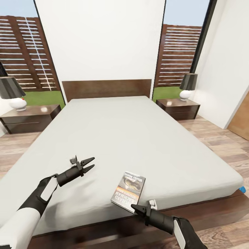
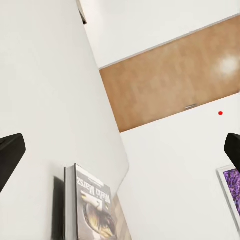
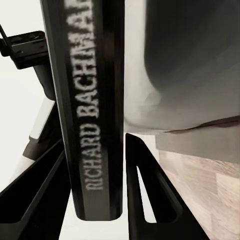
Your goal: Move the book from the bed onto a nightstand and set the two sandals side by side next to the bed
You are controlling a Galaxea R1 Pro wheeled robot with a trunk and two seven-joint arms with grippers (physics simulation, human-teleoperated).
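Note:
The book (image 1: 128, 191) lies near the foot edge of the bed (image 1: 138, 138), its lower corner hanging over the mattress edge. My right gripper (image 1: 134, 208) is open around that corner. In the right wrist view the book's spine (image 3: 92, 100) stands between the two fingers (image 3: 145, 190). My left gripper (image 1: 88, 164) hovers open over the mattress, left of the book, nothing in it. The left wrist view looks past its spread fingertips (image 2: 10, 152) at the book (image 2: 92, 210). A blue sandal tip (image 1: 243, 189) peeks out at the bed's right foot corner. Nightstands stand left (image 1: 29, 117) and right (image 1: 178, 108) of the headboard.
Each nightstand carries a dark-shaded lamp, on the left (image 1: 12, 93) and on the right (image 1: 187, 86). The bed's dark wooden frame (image 1: 207, 211) runs along the foot edge. Wood-plank floor (image 1: 221, 145) lies on both sides, with a brown door (image 1: 242, 117) at the right.

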